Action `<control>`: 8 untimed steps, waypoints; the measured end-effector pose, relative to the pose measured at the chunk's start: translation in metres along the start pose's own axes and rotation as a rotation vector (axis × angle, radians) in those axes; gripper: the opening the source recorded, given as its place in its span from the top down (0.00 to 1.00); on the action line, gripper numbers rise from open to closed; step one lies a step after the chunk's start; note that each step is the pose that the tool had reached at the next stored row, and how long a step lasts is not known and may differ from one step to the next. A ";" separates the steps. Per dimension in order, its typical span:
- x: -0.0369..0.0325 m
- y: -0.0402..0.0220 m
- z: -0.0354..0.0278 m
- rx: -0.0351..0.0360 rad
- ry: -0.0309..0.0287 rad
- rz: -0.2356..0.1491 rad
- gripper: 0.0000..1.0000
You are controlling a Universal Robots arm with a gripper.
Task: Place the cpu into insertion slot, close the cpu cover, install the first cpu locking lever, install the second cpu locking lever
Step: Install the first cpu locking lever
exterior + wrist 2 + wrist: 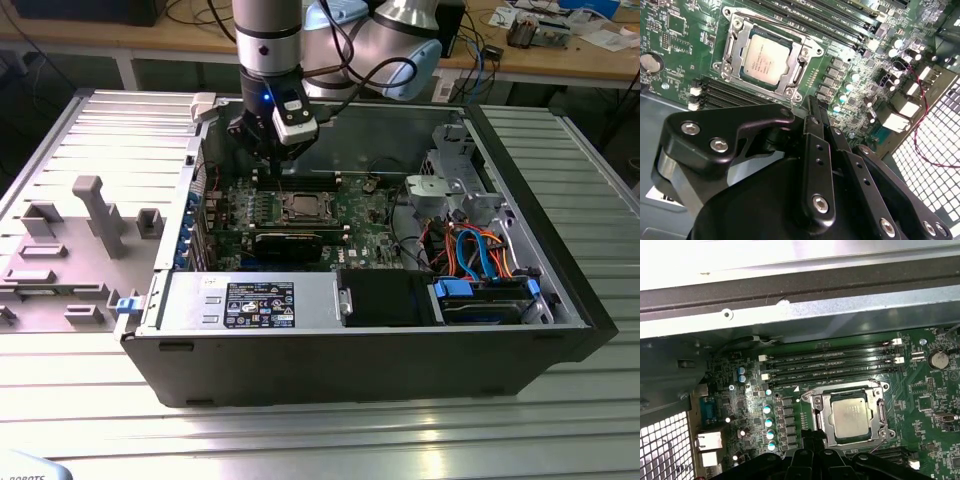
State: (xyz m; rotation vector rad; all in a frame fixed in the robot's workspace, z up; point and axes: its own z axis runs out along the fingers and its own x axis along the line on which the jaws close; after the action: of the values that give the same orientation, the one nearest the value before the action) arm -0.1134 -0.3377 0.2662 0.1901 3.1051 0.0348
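On the ribbed metal table (300,440) stands an open computer case (350,370). The gripper (812,102), fingers together, hangs near the cpu (765,55), which lies under the cpu cover (732,45). I cannot tell whether the levers (772,26) are latched.

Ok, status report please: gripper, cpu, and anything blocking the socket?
Gripper shut, empty, hovering close to the socket. Cpu seated in insertion slot, cpu cover down around it. Nothing in the way.

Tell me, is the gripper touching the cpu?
Apart. In the second wrist view the cpu shows whole and bare; the gripper ends short of it.
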 end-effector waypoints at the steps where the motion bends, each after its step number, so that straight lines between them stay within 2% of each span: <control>1: 0.0004 0.0000 0.0002 -0.0002 -0.0001 0.000 0.89; 4: 0.0052 -0.0006 0.0008 -0.0005 0.0002 -0.013 0.89; 8: 0.0080 -0.0010 0.0011 -0.0012 0.0009 -0.037 0.89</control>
State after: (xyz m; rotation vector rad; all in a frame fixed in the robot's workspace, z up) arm -0.1214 -0.3377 0.2648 0.1328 3.1085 0.0359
